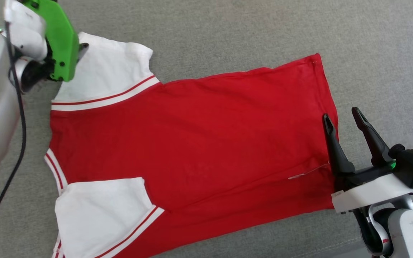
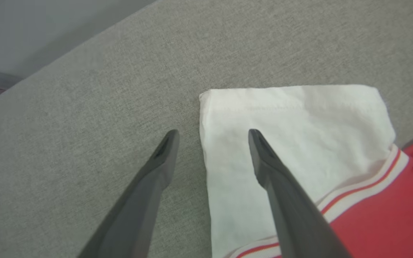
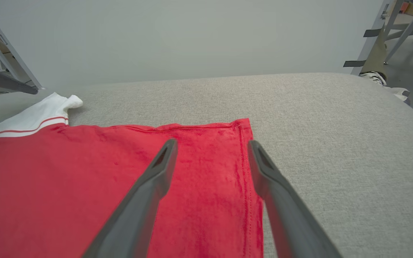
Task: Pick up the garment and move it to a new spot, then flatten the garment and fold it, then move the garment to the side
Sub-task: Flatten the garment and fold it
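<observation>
Garment point(image 1: 192, 136) lies flat on grey cushion point(image 1: 371, 43); perhaps a shoe point(image 3: 371, 74) beyond.

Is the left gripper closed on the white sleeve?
No: the left gripper is open, one finger over the white sleeve, the other over the grey surface.

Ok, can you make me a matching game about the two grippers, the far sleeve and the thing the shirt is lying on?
Things:
1. left gripper
2. right gripper
3. sleeve
4. surface

Colour, place or state:
A. grey
B. open, over the red hem
C. white
D. open, one finger over the sleeve, the other over the surface

Pairs: 1-D, 2-B, 3-C, 4-A
</observation>
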You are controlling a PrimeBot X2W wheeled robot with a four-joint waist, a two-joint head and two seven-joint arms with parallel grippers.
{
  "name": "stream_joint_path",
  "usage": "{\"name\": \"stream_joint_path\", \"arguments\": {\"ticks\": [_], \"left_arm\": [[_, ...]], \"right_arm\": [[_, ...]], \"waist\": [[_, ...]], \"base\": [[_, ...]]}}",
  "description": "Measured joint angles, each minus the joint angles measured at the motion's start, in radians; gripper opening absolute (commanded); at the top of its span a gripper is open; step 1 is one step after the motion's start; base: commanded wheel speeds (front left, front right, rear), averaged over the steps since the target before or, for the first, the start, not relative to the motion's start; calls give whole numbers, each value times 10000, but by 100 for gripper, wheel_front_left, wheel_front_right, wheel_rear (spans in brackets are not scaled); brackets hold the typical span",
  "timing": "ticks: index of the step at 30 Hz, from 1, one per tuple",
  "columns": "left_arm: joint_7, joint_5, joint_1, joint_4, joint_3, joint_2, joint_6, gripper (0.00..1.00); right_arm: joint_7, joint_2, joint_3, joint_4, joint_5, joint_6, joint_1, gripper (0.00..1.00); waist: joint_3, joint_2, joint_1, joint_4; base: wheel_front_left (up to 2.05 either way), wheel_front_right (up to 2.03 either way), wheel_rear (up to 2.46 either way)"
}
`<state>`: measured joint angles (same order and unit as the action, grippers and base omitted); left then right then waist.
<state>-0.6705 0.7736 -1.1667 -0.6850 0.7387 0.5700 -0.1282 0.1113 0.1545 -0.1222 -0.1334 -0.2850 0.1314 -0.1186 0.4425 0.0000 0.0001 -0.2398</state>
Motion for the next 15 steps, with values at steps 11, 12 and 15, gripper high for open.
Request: {"name": "stream_joint_path", "arguments": {"ticks": [11,12,15], "left_arm": [[-568,447,-767,-1521,-150,-88,2,100],[-631,483,-808,-1584,-151,-92,2,100],[-798,765,-885,-1703,-163,-132,2,0]], "right_arm": [[109,-92,-207,199,-12,0,-329,100],[132,-92,-205,209,-12,0,-329,100],[165,-90,-192,253,-12,0,-330,100]], "waist": [[776,0,0,-560],[807,0,0,-587],[856,0,0,-623]], "base": [[0,0,0],[0,0,0],[0,0,0]]}}
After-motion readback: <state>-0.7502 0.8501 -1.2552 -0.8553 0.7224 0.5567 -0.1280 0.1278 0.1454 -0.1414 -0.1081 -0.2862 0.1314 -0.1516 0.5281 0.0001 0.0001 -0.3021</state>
